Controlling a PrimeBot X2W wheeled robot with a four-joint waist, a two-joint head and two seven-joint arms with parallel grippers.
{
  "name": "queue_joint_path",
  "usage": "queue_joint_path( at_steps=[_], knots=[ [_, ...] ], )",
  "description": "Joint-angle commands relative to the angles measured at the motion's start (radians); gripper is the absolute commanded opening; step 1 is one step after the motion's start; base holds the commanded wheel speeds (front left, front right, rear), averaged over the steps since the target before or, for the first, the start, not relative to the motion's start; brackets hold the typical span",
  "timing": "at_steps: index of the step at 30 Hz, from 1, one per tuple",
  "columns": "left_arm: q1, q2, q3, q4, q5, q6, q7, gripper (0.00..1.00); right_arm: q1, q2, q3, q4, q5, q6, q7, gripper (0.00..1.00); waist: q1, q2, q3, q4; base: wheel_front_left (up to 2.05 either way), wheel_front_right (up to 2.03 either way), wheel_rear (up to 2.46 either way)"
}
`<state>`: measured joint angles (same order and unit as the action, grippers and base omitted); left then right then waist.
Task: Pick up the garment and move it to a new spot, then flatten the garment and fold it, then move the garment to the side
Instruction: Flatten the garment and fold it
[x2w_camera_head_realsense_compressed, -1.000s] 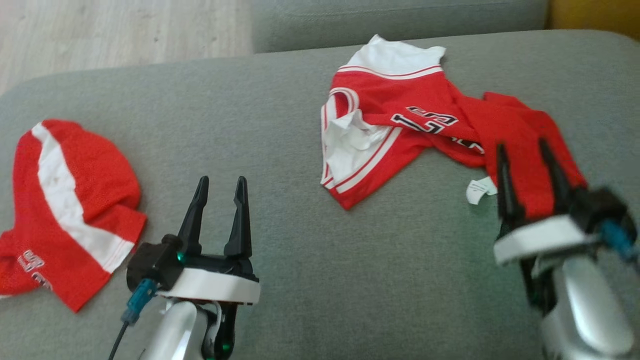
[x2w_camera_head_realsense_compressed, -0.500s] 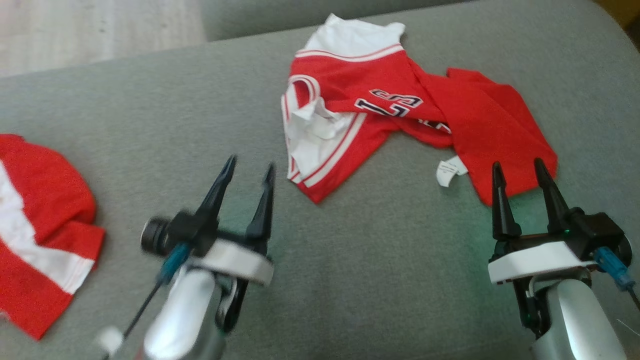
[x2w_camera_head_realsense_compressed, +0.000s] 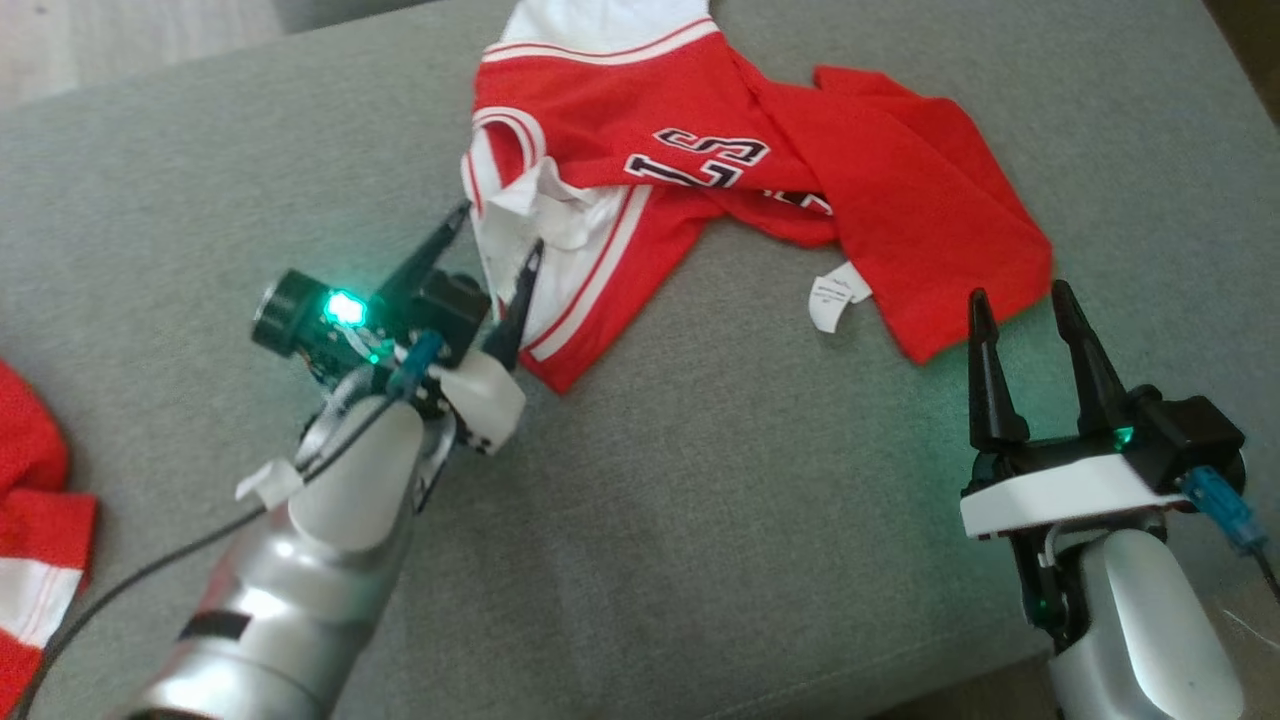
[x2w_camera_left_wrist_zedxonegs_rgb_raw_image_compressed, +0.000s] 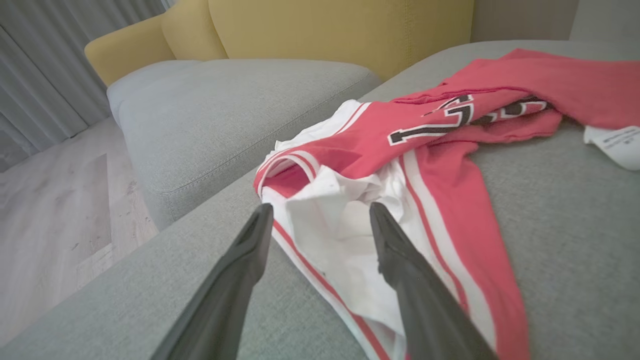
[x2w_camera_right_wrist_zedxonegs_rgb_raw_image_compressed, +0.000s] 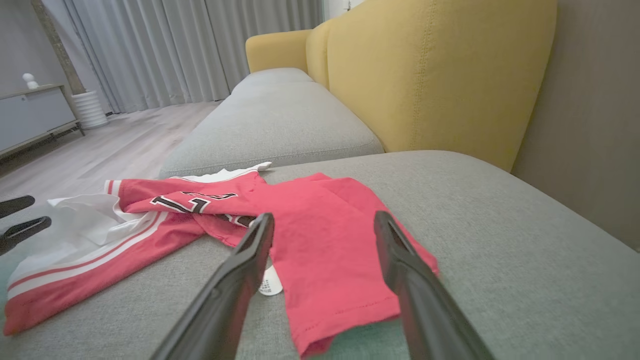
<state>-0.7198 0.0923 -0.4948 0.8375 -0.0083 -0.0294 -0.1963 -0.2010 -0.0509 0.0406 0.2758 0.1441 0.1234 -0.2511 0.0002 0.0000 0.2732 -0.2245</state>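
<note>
Left tool (x2w_camera_head_realsense_compressed: 500, 227) open, extended forward, apparently rolled sideways; right tool (x2w_camera_head_realsense_compressed: 1019, 290) open, upright.

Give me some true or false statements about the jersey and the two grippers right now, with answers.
1. Both the left gripper and the right gripper are open. True.
2. The jersey lies crumpled on the grey sofa cushion. True.
3. The right gripper is clamped on the jersey. False: its jaws stand open, holding nothing.
4. The white label lies beside the left gripper. False: the label lies nearer the right gripper.
</note>
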Motion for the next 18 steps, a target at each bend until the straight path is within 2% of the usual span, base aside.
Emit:
queue_joint_path(
  at_steps=[1, 15, 16, 17, 18],
  knots=[
    [-0.062, 0.028, 0.018, 0.001, 0.009, 0.016, -0.013, 1.0, -0.027, 0.001, 0.026, -0.033, 0.01, 0.007, -0.011, 1.0, -0.0002, 0.0, 0.01, -0.013, 0.0, 0.0, 0.0],
    [-0.18, 0.032, -0.035, 0.166, 0.044, 0.017, -0.053, 1.0, -0.044, 0.001, 0.035, -0.027, 0.053, 0.007, -0.011, 1.0, -0.0002, 0.0, 0.03, -0.043, 0.0, 0.0, 0.0],
    [-0.183, 0.03, -0.037, 0.173, 0.042, 0.014, -0.055, 0.94, -0.045, 0.001, 0.037, -0.027, 0.053, 0.007, -0.011, 1.0, -0.0002, 0.0, 0.031, -0.045, 0.0, 0.0, 0.0],
    [-0.185, 0.028, -0.037, 0.179, 0.036, 0.006, -0.057, 0.43, -0.046, 0.001, 0.039, -0.028, 0.053, 0.007, -0.011, 1.0, -0.0002, 0.0, 0.031, -0.046, 0.0, 0.0, 0.0],
    [-0.187, 0.025, -0.035, 0.18, 0.029, 0.002, -0.059, 0.0, -0.047, 0.001, 0.04, -0.028, 0.053, 0.007, -0.011, 1.0, -0.0002, 0.0, 0.03, -0.048, 0.0, 0.0, 0.0]
  ],
)
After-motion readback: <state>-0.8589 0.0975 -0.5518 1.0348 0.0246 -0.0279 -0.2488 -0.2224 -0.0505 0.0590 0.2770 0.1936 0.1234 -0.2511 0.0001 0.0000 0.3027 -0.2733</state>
